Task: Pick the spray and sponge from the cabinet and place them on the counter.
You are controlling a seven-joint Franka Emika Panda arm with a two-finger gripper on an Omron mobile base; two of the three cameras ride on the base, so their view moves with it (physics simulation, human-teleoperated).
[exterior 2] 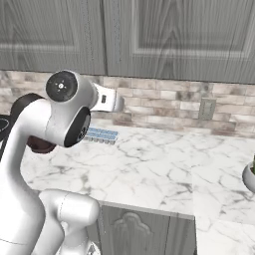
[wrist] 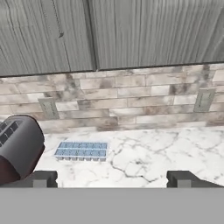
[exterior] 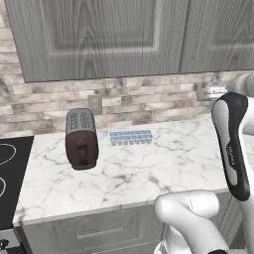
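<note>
The grey wood-grain cabinet [exterior: 99, 34] hangs above the counter with its panelled doors closed, and it also spans the top of the hand view [wrist: 131, 30]. The spray and the sponge are hidden. The white marble counter [exterior: 154, 168] runs below the brick backsplash. My gripper [wrist: 113, 179] is open, its two dark fingertips [wrist: 41, 178] wide apart with nothing between them. It is raised above the counter and faces the backsplash under the cabinet doors.
A dark red toaster [exterior: 81, 139] stands on the counter's left part, with a pale blue ice-cube tray [exterior: 130, 137] to its right near the wall. A black stovetop [exterior: 10, 173] borders the counter on the left. Grey drawers [exterior: 99, 233] sit below.
</note>
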